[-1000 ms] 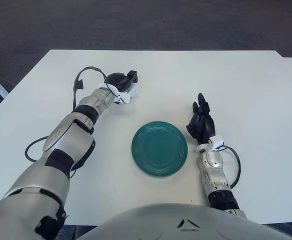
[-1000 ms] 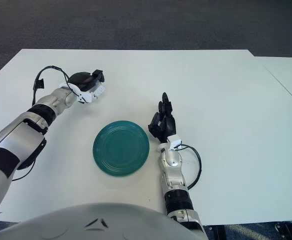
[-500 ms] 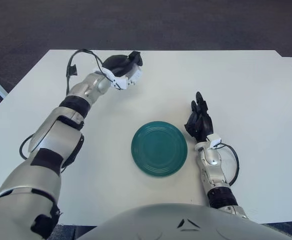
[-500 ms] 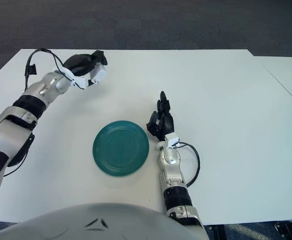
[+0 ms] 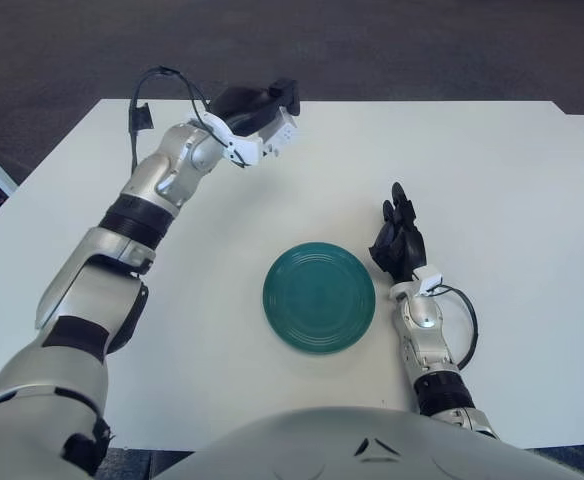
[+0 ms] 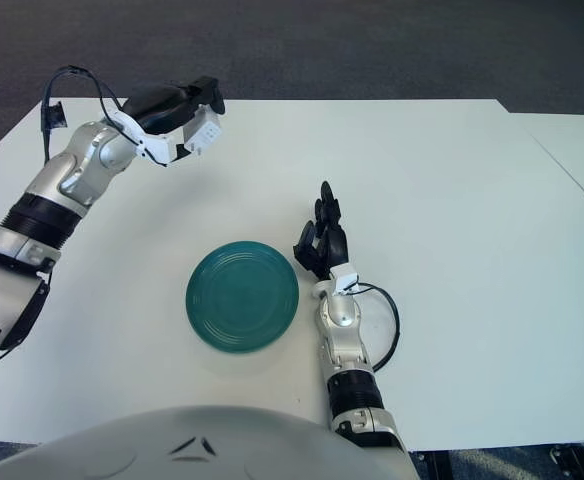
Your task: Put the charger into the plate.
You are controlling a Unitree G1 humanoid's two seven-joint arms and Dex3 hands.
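Note:
A round teal plate (image 5: 319, 297) lies on the white table in front of me. My left hand (image 5: 257, 112) is raised above the back of the table, left of centre, behind and slightly to the left of the plate. Its fingers are shut on a small white charger (image 5: 279, 133), which also shows in the right eye view (image 6: 204, 131). My right hand (image 5: 399, 245) rests on the table just right of the plate, fingers relaxed and holding nothing.
The white table (image 5: 492, 180) ends at a dark carpet behind. A second white table edge (image 6: 582, 150) shows at the far right. Black cables loop at my left wrist (image 5: 147, 95) and right wrist (image 5: 467, 335).
My left hand has lifted off the table with the charger and moved up and to the right. My right hand has stayed in place.

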